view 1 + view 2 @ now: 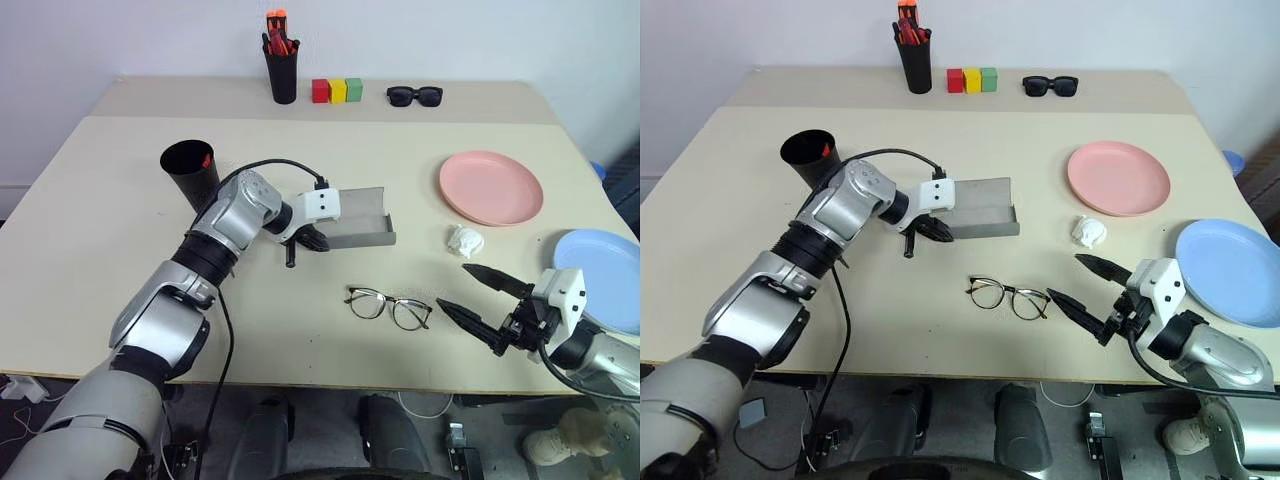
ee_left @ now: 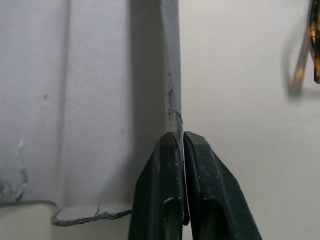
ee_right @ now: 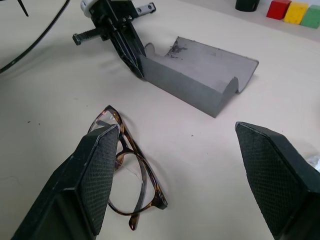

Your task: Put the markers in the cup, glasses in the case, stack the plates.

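Two black fingers of the left gripper point(image 2: 180, 150) are pressed together on the thin near wall of the grey felt-like oblong glasses case point(image 1: 358, 218), pinching its edge at the case's left end. The case lies open on the beige table point(image 1: 120, 200), its trough facing up, near the table's middle.

Toward the robot's right, the right gripper point(image 1: 478, 297) hovers low over the table with its fingers spread wide apart and nothing between them. Its tips point at the clear-lens eyeglasses with a thin dark frame point(image 1: 389, 306), which lie flat on the table just in front of the case and close to those fingertips, not touching them.

A small crumpled white wad point(image 1: 465, 240) sits between the eyeglasses and the salmon pink round plastic plate point(image 1: 490, 187). The light blue round plate point(image 1: 605, 275) lies apart from the pink one, near the table's right edge, beside the right arm.

Left of the case stands the wide tapered matte black cup point(image 1: 190, 172), with something red visible inside its rim.

Along the far side stand a narrow black pen holder with orange-red pens point(image 1: 282, 62), a row of red, yellow and green blocks point(image 1: 337, 91), and black sunglasses point(image 1: 414, 96).
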`<state>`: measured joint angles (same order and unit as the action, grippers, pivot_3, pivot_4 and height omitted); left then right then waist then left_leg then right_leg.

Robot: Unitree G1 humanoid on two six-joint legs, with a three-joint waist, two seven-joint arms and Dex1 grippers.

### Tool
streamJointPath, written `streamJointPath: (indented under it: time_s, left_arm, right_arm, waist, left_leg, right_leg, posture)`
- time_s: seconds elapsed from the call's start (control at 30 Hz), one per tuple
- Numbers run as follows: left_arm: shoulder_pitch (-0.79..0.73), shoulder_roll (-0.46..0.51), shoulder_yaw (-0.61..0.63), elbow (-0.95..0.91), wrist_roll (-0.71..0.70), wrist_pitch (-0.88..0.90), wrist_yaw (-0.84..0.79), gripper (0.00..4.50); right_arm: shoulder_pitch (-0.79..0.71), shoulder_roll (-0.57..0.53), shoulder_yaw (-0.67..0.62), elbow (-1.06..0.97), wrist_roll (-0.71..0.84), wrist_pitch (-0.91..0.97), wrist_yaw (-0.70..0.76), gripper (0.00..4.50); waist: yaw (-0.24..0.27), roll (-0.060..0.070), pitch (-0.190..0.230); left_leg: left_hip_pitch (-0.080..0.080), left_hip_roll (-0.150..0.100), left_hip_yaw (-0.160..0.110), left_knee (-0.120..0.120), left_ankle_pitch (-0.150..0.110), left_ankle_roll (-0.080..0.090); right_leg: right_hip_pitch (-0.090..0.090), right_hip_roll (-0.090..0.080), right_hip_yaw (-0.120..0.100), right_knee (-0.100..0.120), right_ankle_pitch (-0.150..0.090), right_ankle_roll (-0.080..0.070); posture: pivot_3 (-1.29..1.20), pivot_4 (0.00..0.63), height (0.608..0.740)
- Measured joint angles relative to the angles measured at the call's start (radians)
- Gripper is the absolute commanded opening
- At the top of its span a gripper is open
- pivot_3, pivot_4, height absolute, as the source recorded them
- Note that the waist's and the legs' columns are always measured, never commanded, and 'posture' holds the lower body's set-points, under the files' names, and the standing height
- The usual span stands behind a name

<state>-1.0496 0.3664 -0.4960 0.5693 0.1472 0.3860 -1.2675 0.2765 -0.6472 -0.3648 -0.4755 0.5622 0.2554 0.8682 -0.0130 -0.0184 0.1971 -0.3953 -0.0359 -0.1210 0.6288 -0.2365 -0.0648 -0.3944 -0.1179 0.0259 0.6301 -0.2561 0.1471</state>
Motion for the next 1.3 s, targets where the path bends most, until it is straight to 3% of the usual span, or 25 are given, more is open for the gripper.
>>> streamJointPath:
  time_s: [0.47, 0.8, 1.3]
  left_arm:
    - [0.031, -0.008, 0.001, -0.132, -0.008, 0.064, -0.035, 0.06]
    - [0.157, 0.089, 0.007, -0.389, -0.039, 0.25, -0.016, 0.06]
    - [0.195, 0.126, 0.026, -0.467, -0.092, 0.264, 0.022, 0.06]
  right_arm:
    - [-0.003, 0.0, 0.006, 0.011, -0.008, -0.02, 0.005, 3.8]
    - [0.055, -0.017, 0.008, 0.01, -0.008, -0.025, 0.089, 3.8]
    - [-0.012, -0.052, 0.05, 0.065, -0.021, -0.036, 0.16, 3.8]
  waist:
    - [-0.001, 0.0, 0.0]
    - [0.0, 0.0, 0.0]
    - [-0.001, 0.0, 0.0]
  left_leg:
    - [0.0, 0.0, 0.0, 0.0, 0.0, 0.0]
    - [0.001, 0.0, 0.0, 0.002, 0.0, 0.001]
    - [0.001, 0.0, 0.0, 0.001, -0.001, 0.001]
  right_leg:
    - [0.0, 0.0, 0.0, 0.0, 0.0, 0.0]
    - [0.002, 0.0, 0.0, 0.001, 0.0, 0.0]
    - [0.001, 0.0, 0.0, 0.001, 0.0, 0.0]
  posture:
    - [0.0, 0.15, 0.74]
    - [0.0, 0.15, 0.74]
    - [0.0, 0.15, 0.74]
